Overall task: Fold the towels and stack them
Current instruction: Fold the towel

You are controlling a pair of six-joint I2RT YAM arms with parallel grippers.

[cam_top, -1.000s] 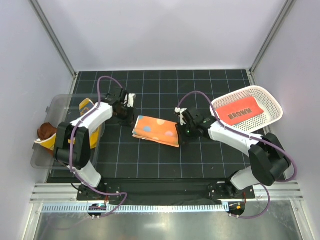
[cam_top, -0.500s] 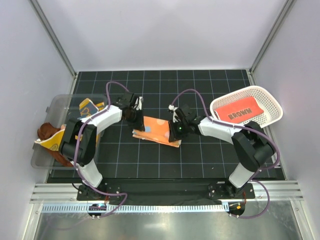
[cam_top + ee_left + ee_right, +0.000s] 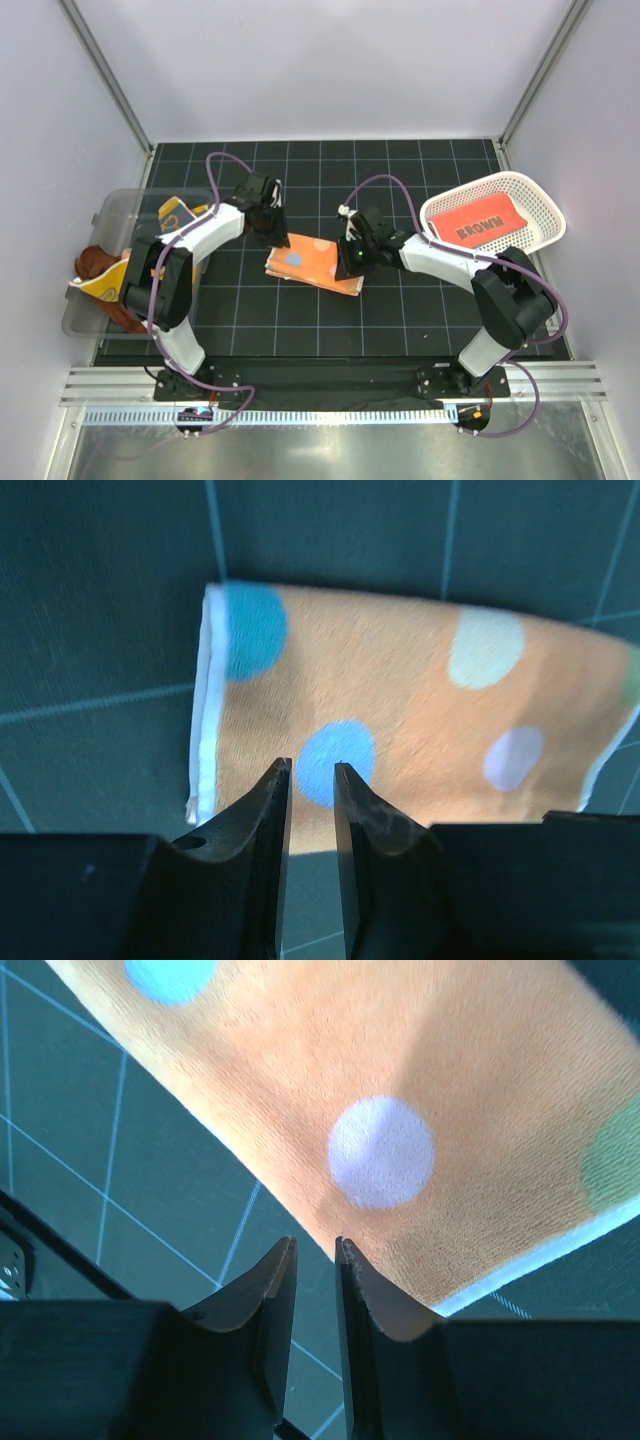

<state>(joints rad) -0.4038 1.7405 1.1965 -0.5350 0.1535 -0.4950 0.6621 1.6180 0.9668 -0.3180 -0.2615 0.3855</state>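
Note:
A folded orange polka-dot towel point(image 3: 310, 263) lies on the black grid mat between the arms. My left gripper point(image 3: 277, 231) hovers at its far-left corner. In the left wrist view its jaws point(image 3: 310, 765) stand a narrow gap apart over a blue dot of the towel point(image 3: 400, 700), with nothing between them. My right gripper point(image 3: 350, 258) is over the towel's right end. Its jaws point(image 3: 315, 1241) are also slightly apart and empty, at the long edge of the towel point(image 3: 450, 1090). A red-orange towel with dark brown lettering point(image 3: 485, 222) lies folded in the white basket point(image 3: 545, 205).
At the left stands a clear plastic bin point(image 3: 108, 208) holding a yellow-orange towel point(image 3: 175, 215) and a rust-brown one point(image 3: 93, 263). The white basket sits at the right edge of the mat. White walls enclose the table on three sides.
The left gripper has moved right onto the polka-dot towel's left corner. The right gripper has moved left over the towel's right end, and its jaws have narrowed.

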